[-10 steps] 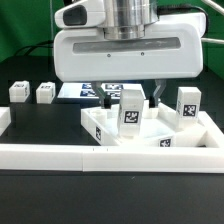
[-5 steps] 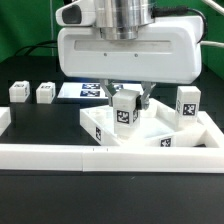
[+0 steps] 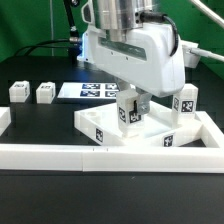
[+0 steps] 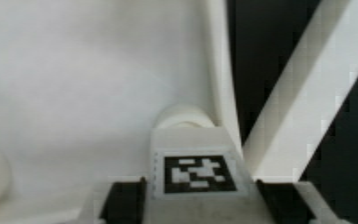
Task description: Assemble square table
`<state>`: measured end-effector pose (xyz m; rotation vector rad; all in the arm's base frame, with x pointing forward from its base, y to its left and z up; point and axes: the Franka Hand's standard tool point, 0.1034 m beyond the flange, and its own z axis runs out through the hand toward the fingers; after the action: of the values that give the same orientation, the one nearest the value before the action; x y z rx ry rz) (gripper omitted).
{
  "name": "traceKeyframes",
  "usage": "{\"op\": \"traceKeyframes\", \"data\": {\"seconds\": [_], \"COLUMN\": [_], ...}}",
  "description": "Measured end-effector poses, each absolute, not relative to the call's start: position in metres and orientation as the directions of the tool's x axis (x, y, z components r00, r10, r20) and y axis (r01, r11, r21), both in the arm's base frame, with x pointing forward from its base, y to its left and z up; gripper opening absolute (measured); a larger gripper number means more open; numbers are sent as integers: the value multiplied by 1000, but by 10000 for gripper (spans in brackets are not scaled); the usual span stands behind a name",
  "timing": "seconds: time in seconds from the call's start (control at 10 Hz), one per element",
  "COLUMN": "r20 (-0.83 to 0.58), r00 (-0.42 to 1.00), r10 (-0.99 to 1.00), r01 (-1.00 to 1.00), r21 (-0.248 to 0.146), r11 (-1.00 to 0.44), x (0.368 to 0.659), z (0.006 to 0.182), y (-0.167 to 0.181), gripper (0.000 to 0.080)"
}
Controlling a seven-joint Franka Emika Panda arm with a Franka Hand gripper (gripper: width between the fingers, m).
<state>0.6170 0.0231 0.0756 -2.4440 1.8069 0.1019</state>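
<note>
Tool (image 3: pixel 131 104) clamped one leg (image 3: pixel 128 115), which stood upright, long axis vertical, directly under the tool, inside the square top (image 3: pixel 90 122) beside its rim.

You're looking at a gripper (image 3: pixel 130 106) wearing a broad, glossy white housing (image 3: pixel 140 58) with rounded corners. At its twelve o'clock a ribbed silver-grey wrist flange (image 3: pixel 118 12) is catching the light, and a black cable (image 3: pixel 68 18) is trailing at about two o'clock (hard to follow against the dark backdrop). At six o'clock two dark fingers (image 4: pixel 131 205) are sticking out, looking blocky and square-ended in the wrist view.
</note>
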Motion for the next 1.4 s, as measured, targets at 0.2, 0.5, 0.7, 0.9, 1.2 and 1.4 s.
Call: {"op": "traceKeyframes", "data": {"seconds": [0.2, 0.5, 0.7, 0.9, 1.2, 1.4], "r20": [-125, -125, -124, -113, -81, -66], "r00": [82, 68, 110, 295, 663, 790], "r10": [-989, -990, -986, -949, -745, -610], "r01": [-996, -997, -994, -956, -749, -614], "r21": [-26, -30, -35, -46, -68, -78], "r11": [-80, -65, -106, -291, -659, -786], "x": [618, 619, 619, 617, 616, 615], "z": [73, 73, 73, 74, 79, 78], "y": [34, 36, 37, 37, 45, 43], "gripper": [291, 301, 481, 638, 647, 649]}}
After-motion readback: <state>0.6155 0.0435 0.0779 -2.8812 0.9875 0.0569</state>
